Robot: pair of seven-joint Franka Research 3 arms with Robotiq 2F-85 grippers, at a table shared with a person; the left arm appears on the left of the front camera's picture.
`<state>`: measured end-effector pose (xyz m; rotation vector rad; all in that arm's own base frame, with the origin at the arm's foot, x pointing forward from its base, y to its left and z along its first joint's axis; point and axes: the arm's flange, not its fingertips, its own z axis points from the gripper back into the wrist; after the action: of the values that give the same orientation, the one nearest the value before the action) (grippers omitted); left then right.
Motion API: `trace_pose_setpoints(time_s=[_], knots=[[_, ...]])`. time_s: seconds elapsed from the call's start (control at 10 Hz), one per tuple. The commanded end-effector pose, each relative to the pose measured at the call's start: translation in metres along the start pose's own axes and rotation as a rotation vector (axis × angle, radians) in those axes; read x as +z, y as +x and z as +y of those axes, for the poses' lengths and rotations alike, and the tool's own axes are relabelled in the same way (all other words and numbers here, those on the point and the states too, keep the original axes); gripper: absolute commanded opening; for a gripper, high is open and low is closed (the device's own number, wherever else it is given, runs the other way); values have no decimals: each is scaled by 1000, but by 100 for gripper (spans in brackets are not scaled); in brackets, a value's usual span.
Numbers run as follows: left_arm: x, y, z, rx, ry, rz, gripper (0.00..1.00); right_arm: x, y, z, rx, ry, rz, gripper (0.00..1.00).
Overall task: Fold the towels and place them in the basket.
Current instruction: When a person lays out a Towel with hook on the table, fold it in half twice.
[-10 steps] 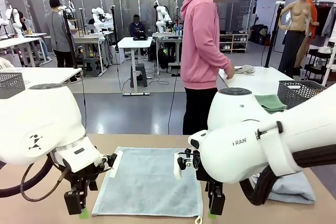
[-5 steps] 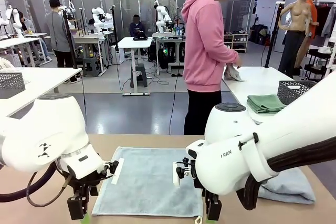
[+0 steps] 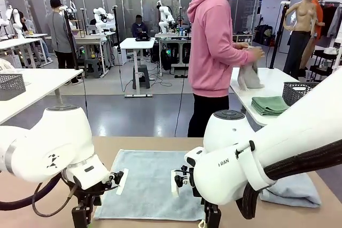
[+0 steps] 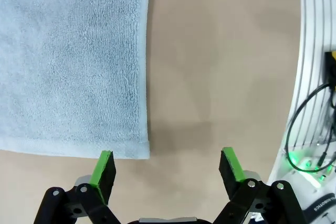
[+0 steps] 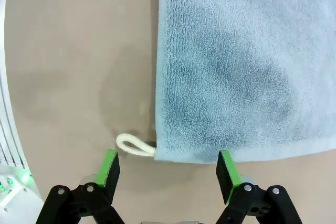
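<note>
Front view: one light grey-blue towel (image 3: 147,182) lies spread flat on the tan bench (image 3: 133,143), between the two white arms. A second towel (image 3: 296,190) of the same colour sits bunched at the bench's right side, partly hidden behind the right arm. Past the far edge a person in a pink hoodie (image 3: 214,46) stands turned to another table, both hands on a grey cloth.

Left wrist view: left end effector (image 4: 168,163) has its fingers wide apart and grips nothing. One green pad (image 4: 105,169) sits just outside the flat towel's corner; the other is over bare bench.

Right wrist view: right end effector (image 5: 167,163) is also spread apart and empty. Its pads straddle another corner of that towel, where a white cord loop (image 5: 134,145) sticks out. Cannot tell whether the pads touch the bench.
</note>
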<state>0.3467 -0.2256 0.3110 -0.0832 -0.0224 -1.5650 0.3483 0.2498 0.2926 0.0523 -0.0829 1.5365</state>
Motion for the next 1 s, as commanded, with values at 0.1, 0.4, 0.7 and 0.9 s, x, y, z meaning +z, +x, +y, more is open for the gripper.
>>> trace_pose_setpoints(time_s=[0.1,0.4,0.7,0.9], knots=[[-4,6,13,-10,20,-27,100,-3,-1,-11,7,27,-19,93],[-9,7,23,-8,10,-54,100,-2,-2,-14,-3,34,-19,93],[-15,10,27,-6,3,-46,79,-4,3,-17,1,42,-12,66],[-22,8,27,-2,-10,-19,50,-4,3,-19,-5,47,-8,77]])
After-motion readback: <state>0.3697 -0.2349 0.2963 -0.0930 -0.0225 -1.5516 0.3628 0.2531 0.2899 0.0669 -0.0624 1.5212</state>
